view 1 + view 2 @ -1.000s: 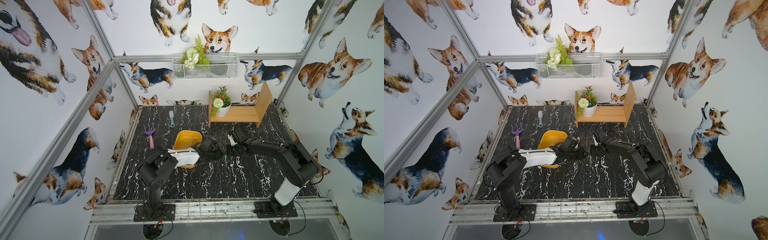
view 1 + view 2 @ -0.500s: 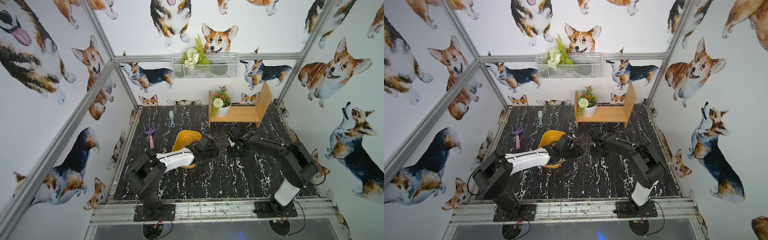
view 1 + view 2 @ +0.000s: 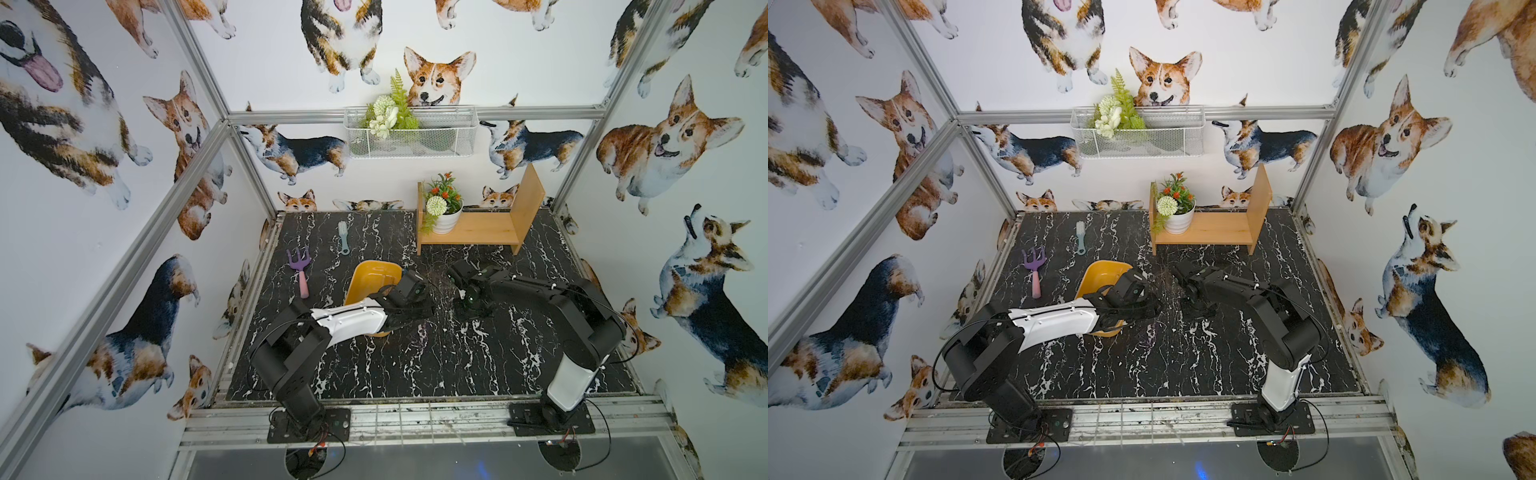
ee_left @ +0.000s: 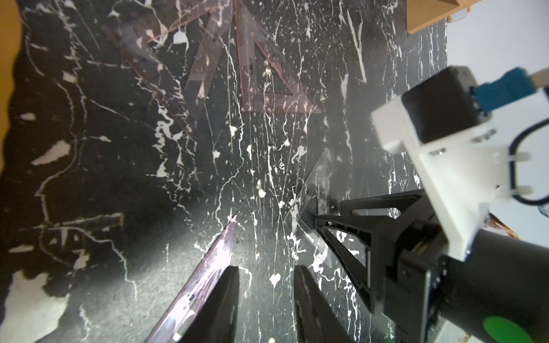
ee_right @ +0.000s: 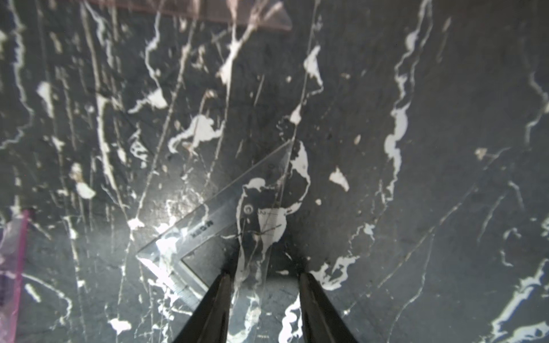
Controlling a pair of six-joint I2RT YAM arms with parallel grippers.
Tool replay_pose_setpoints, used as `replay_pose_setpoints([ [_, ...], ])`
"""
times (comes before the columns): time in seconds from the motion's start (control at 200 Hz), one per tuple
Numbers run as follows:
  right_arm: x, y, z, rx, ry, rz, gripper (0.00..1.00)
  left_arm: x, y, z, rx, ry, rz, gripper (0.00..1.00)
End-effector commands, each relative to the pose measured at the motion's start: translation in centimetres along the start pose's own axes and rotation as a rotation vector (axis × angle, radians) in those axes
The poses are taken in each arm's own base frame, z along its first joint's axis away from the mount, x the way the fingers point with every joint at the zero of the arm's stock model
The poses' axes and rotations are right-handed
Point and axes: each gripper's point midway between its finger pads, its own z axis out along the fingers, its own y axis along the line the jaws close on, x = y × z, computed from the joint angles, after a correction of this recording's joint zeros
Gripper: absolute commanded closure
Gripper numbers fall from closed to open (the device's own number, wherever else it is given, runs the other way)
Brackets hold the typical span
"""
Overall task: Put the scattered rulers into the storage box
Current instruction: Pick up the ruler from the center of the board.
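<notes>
Big black bench [image 3: 415, 365] with white streaks. On it, partly hidden under the left arm [image 3: 353, 320], a yellow storage box [image 3: 372, 276]. Rulers on the bench just beside the box, toward the right arm.

Low over the bench, the left end effector [image 4: 266, 268], partly open, only bare bench in the gap. Along the outside of one finger, a pink ruler [image 4: 208, 276]; cannot tell if touching.

Also partly open, the right end effector [image 5: 263, 274], set around one side of a clear set square [image 5: 208, 222], not squeezing it.

Farther off, a brown set square [image 4: 267, 101] and more brown rulers [image 4: 154, 74], overlapping.
</notes>
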Motion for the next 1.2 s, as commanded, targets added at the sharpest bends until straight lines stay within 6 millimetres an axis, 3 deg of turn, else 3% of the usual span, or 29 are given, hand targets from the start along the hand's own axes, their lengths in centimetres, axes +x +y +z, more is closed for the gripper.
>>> replay_pose_setpoints([
  [0.0, 0.1, -0.2, 0.5, 0.012, 0.004, 0.011, 0.58, 0.1, -0.1, 0.2, 0.011, 0.002, 0.002, 0.63],
  [0.606, -1.2, -0.2, 0.6, -0.008, -0.011, 0.044, 0.67, 0.8, -0.5, 1.0, 0.023, 0.019, 0.001, 0.64],
  [0.846, -0.2, 0.1, 1.6, -0.027, 0.033, 0.045, 0.79, 1.2, -0.3, 2.1, 0.028, 0.041, -0.013, 0.63],
  [1.191, 1.9, -0.6, 3.0, -0.074, 0.079, 0.076, 0.86, 2.3, -1.3, 4.7, 0.078, 0.102, -0.052, 0.62],
])
